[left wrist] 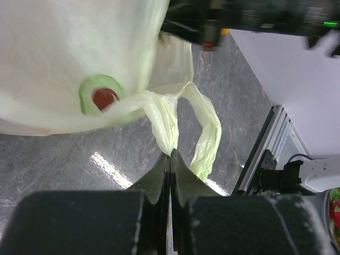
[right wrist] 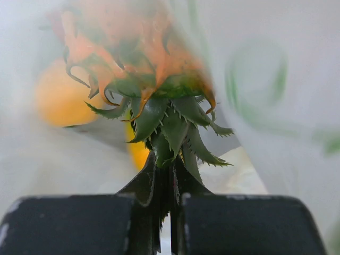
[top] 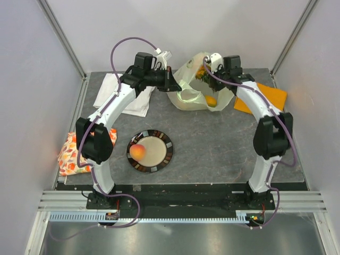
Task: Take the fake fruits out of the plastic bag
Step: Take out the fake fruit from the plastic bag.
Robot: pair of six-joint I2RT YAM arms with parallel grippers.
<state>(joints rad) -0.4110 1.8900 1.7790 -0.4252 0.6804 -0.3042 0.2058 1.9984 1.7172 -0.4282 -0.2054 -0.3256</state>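
The pale-green plastic bag (top: 194, 90) lies at the back of the table. My left gripper (top: 169, 78) is shut on its handle loop (left wrist: 167, 125) at the bag's left side. My right gripper (top: 204, 68) is inside the bag's top, shut on the green crown (right wrist: 170, 125) of the pineapple (top: 201, 73). A yellow-orange mango (top: 211, 101) shows through the bag's lower right and blurs behind the crown in the right wrist view (right wrist: 61, 98). A red piece (left wrist: 104, 97) shows through the bag. A peach (top: 138, 152) sits on the plate (top: 161, 147).
A white folded cloth (top: 111, 93) lies at back left under my left arm. A flat orange cloth (top: 271, 94) lies at back right. An orange-floral cloth (top: 69, 156) sits at the left edge. The enclosure's posts stand at both back corners.
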